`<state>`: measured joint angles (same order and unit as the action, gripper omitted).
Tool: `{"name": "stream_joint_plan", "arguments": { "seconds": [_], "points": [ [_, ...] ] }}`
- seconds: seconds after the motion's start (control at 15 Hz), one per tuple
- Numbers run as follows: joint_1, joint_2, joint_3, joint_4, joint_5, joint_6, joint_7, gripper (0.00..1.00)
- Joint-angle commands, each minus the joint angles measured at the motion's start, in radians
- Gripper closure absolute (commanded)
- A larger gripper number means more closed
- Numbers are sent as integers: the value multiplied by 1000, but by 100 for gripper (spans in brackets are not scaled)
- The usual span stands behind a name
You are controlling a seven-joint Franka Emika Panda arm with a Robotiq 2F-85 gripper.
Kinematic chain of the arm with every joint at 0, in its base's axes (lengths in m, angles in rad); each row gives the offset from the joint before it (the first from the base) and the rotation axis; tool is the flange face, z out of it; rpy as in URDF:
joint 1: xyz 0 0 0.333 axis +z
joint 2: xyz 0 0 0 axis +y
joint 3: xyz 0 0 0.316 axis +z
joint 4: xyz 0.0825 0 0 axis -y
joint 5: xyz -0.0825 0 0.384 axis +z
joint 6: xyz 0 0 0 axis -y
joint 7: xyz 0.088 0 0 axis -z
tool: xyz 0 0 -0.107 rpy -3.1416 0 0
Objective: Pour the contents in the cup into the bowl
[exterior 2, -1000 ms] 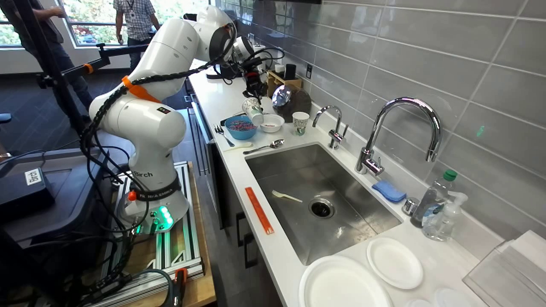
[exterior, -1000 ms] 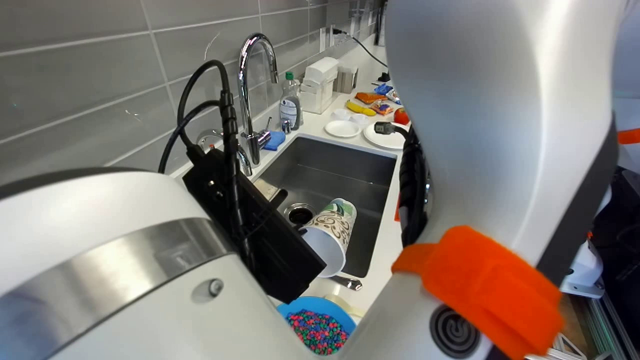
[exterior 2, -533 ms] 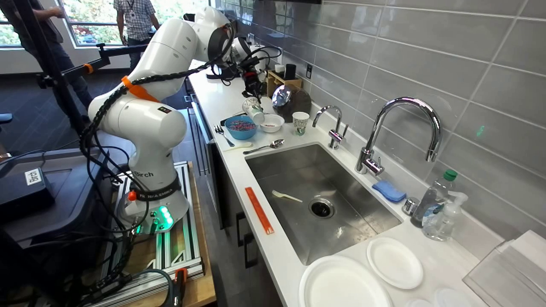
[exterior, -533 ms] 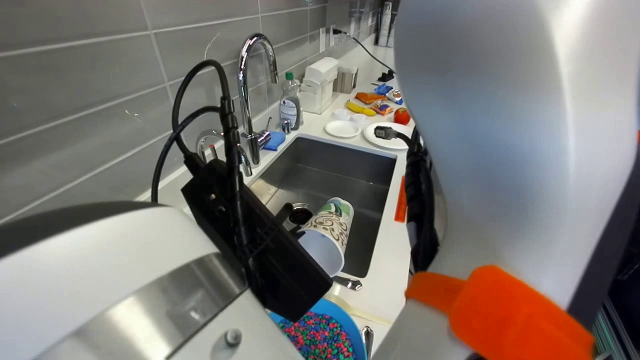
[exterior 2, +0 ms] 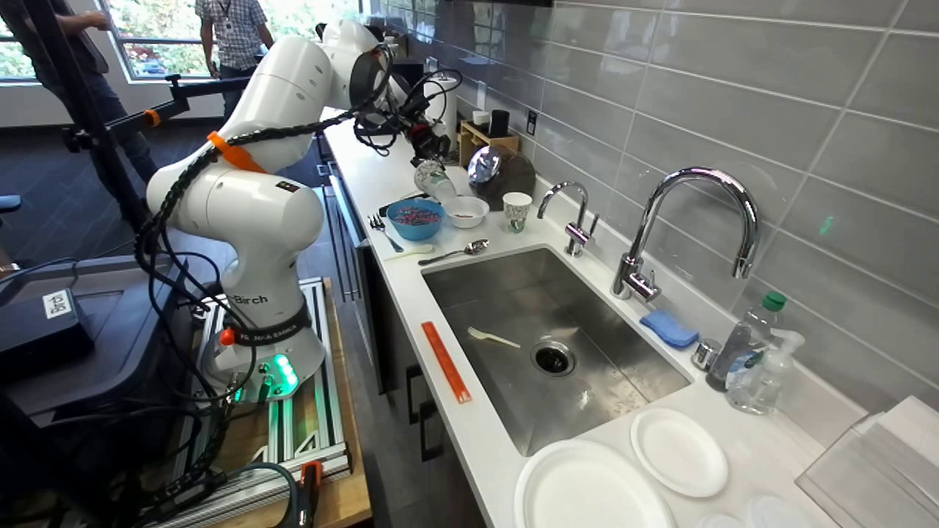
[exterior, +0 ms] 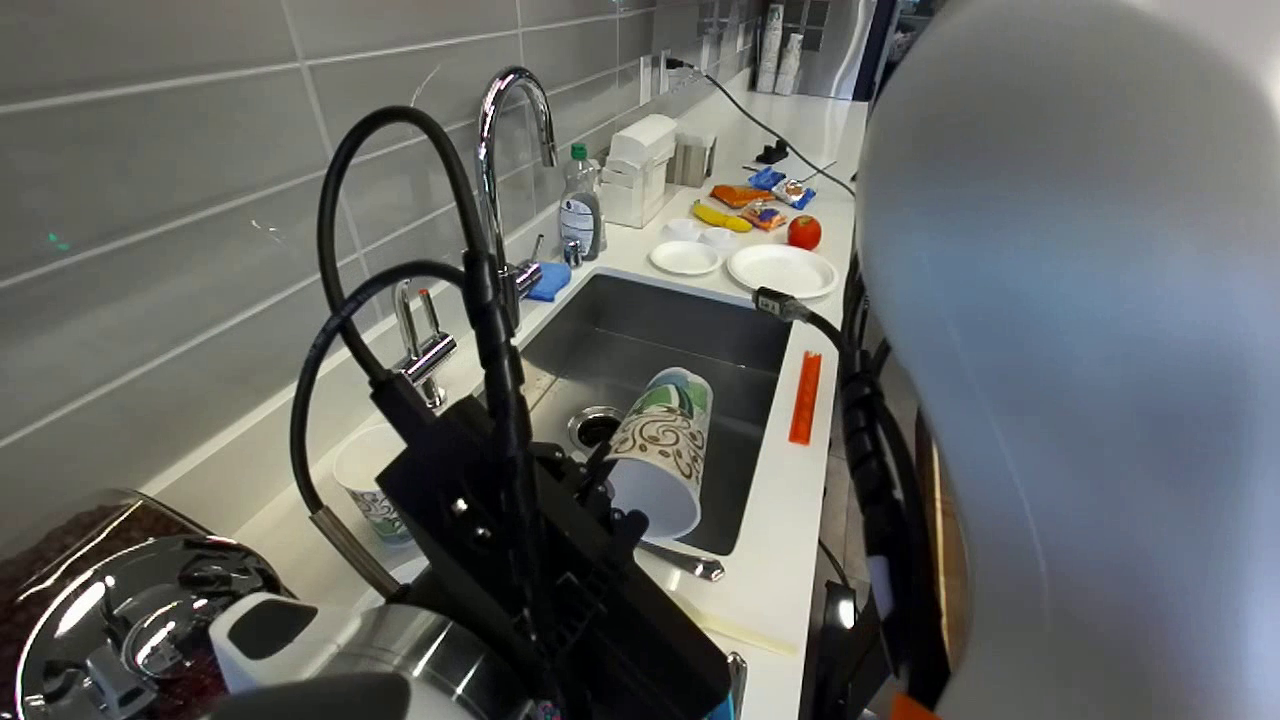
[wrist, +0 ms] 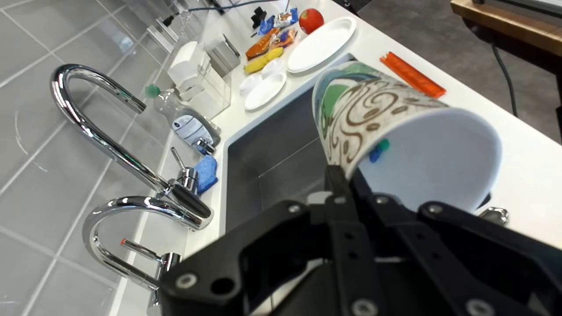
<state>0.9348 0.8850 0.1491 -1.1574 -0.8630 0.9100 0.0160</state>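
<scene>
My gripper (wrist: 347,176) pinches the tilted cup (wrist: 373,109) near the blue bowl (exterior 2: 415,232) by the front edge of the worktop (exterior 2: 407,293), and I judge the pour nearly done, needing more tipping for the few bits (wrist: 374,155) inside.

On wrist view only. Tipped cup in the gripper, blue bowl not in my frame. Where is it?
Observer: Blue bowl is on the counter, beside a white bowl.
Operator: Anything in the blue one?
Observer: Yes, an exterior view shows multicoloured bits in it.
Operator: Cup blocks part of the sink for me. Anything lying in there?
Observer: A pale fork, near the drain.
</scene>
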Motion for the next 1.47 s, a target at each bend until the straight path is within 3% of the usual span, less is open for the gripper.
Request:
{"name": "stream_joint_plan", "arguments": {
  "seconds": [0.0,1.13,1.2,1.27,1.4],
  "points": [
    [33,41,-14,36,-66,-60,-7,99],
    [120,145,-49,114,-275,-108,-133,99],
    [133,149,-65,119,-269,-111,-136,99],
    [180,140,-163,98,-211,-68,-146,99],
    [221,149,-229,103,-196,-69,-167,99]
  ]
}}
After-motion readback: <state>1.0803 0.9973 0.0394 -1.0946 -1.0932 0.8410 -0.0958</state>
